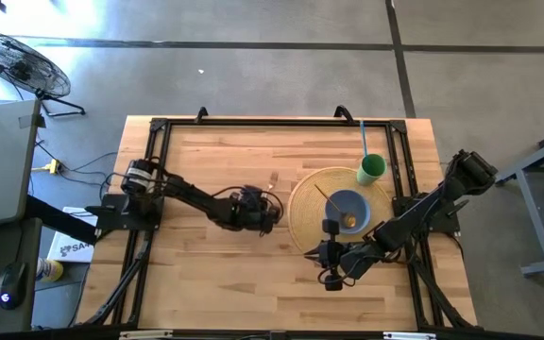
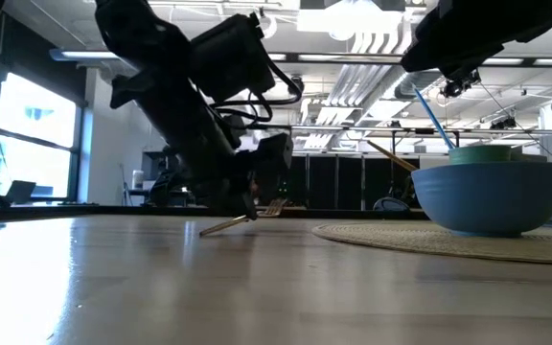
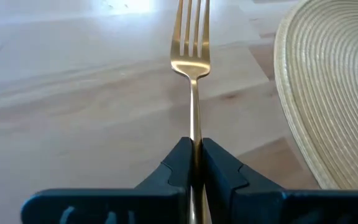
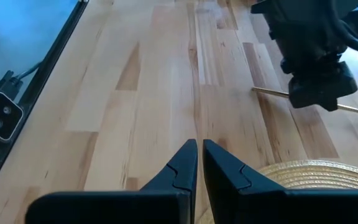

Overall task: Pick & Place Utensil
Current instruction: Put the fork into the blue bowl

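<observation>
A gold fork [image 3: 192, 56] lies on the wooden table just left of a round woven placemat [image 1: 305, 203]. In the low view the fork [image 2: 238, 222] is tilted, its tines [image 2: 274, 206] raised and its handle end [image 2: 205, 231] down at the table. My left gripper [image 1: 269, 212] is shut on the fork's handle. My right gripper [image 1: 312, 253] is shut and empty, well above the table at the placemat's near edge. Its wrist view shows its shut fingers [image 4: 197, 158] and, farther off, my left gripper on the fork [image 4: 269, 92]. My left gripper pinches the fork's thin handle [image 3: 195, 134] between its two fingers, a little behind the tines. The fingers slant down from above and from the table's left. The tines [image 3: 191, 25] stick out past the fingertips. The handle end looks to rest on the table.
On the placemat stands a blue bowl [image 1: 349, 210] with a spoon in it. A green cup [image 1: 371, 170] with a blue straw [image 1: 364, 140] stands at the placemat's far right. A black frame [image 1: 159, 132] rims the table. Bare wood lies left and near.
</observation>
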